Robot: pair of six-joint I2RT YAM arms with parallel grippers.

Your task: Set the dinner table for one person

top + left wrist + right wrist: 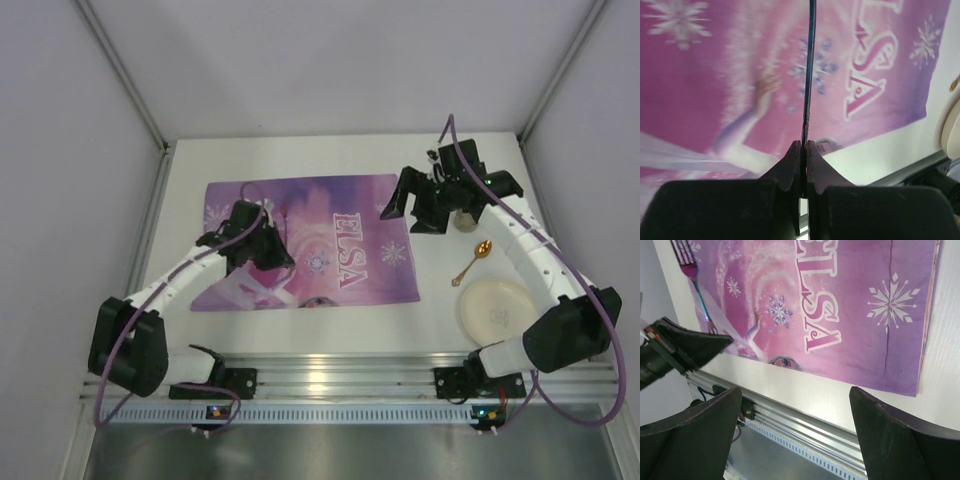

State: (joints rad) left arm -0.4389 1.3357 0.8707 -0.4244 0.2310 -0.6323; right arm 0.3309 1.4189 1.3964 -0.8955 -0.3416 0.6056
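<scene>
The white dinner table carries a purple ELSA placemat. My left gripper hovers over the placemat's left half. It is shut on the thin teal handle of a fork, seen edge-on between the fingers. The right wrist view shows that fork's pink-purple tines and the left gripper holding it above the mat. My right gripper is open and empty above the placemat's right edge, its jaws wide apart.
A gold spoon lies right of the placemat. A cream plate sits at the front right. A small cup stands under the right arm. Aluminium rails run along the near edge.
</scene>
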